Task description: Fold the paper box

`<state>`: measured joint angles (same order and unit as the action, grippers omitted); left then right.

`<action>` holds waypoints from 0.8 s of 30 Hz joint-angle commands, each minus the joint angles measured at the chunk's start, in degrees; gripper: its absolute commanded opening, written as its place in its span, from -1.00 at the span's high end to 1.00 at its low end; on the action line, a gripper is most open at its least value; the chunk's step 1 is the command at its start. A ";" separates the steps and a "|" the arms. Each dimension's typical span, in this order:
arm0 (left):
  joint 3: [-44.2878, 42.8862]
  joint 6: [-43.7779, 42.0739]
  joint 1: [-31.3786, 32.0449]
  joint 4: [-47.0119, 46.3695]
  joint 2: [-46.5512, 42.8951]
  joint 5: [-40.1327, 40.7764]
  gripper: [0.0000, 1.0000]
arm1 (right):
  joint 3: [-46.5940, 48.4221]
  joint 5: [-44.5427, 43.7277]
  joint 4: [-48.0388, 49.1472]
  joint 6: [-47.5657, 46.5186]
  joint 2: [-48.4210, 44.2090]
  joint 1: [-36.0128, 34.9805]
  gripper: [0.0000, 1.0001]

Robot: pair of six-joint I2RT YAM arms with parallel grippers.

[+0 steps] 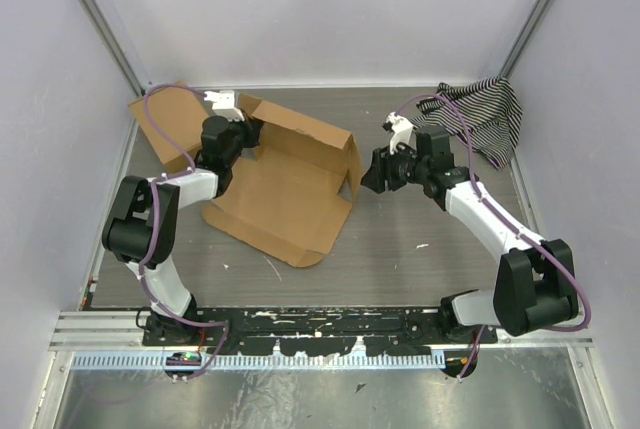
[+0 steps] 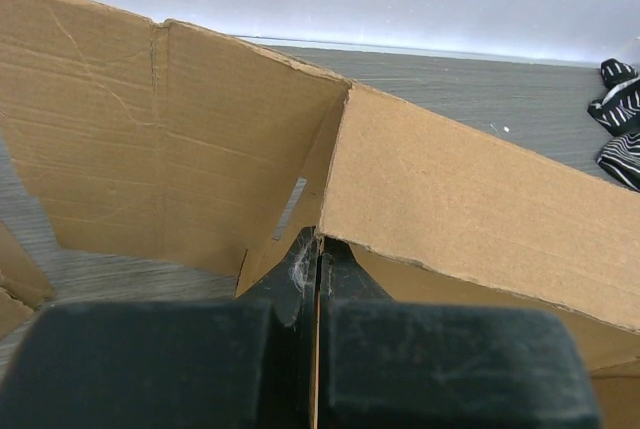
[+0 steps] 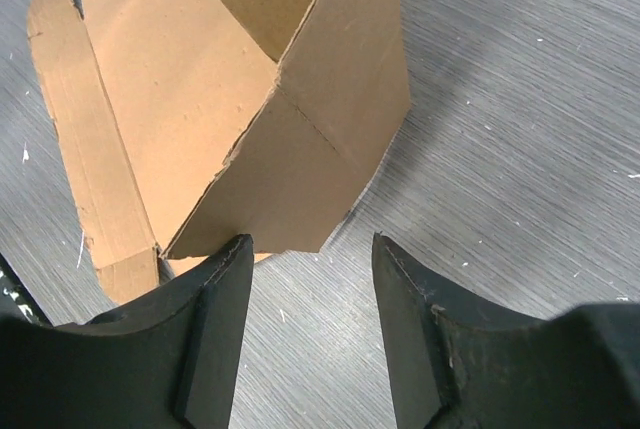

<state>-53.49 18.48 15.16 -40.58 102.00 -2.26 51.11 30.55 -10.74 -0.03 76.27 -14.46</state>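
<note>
The paper box (image 1: pixel 285 194) is plain brown cardboard lying left of centre, its base flat, its back wall and right side flap (image 1: pixel 352 161) raised. My left gripper (image 1: pixel 238 137) is at the box's back left corner, shut on a thin cardboard edge there. In the left wrist view the fingers (image 2: pixel 320 245) pinch that edge, with raised box panels (image 2: pixel 450 199) ahead. My right gripper (image 1: pixel 368 177) is open and empty just right of the side flap. In the right wrist view its jaws (image 3: pixel 310 245) stand wide apart over the table, the box (image 3: pixel 300 129) just beyond the tips.
A smaller flat brown cardboard rectangle (image 1: pixel 160 119) lies at the back left, partly under the left arm. A black-and-white striped cloth (image 1: pixel 480 114) is bunched at the back right and also shows in the left wrist view (image 2: pixel 620 119). Walls enclose the table on three sides.
</note>
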 commanded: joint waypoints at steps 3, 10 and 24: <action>-1.23 0.94 -0.14 7.01 1.87 -0.46 1.00 | 2.54 1.41 3.72 -3.31 1.38 -1.45 -0.24; -2.09 0.94 -0.21 9.20 1.25 -1.24 1.00 | 3.03 0.01 5.28 -5.27 3.05 -1.90 -1.00; 0.26 1.39 -0.19 7.76 0.51 -3.70 1.00 | 0.26 1.27 21.54 -6.40 9.15 -2.38 -0.94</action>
<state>-55.24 19.77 15.11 -37.06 102.00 -4.49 50.87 30.44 2.31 -5.89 84.16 -16.19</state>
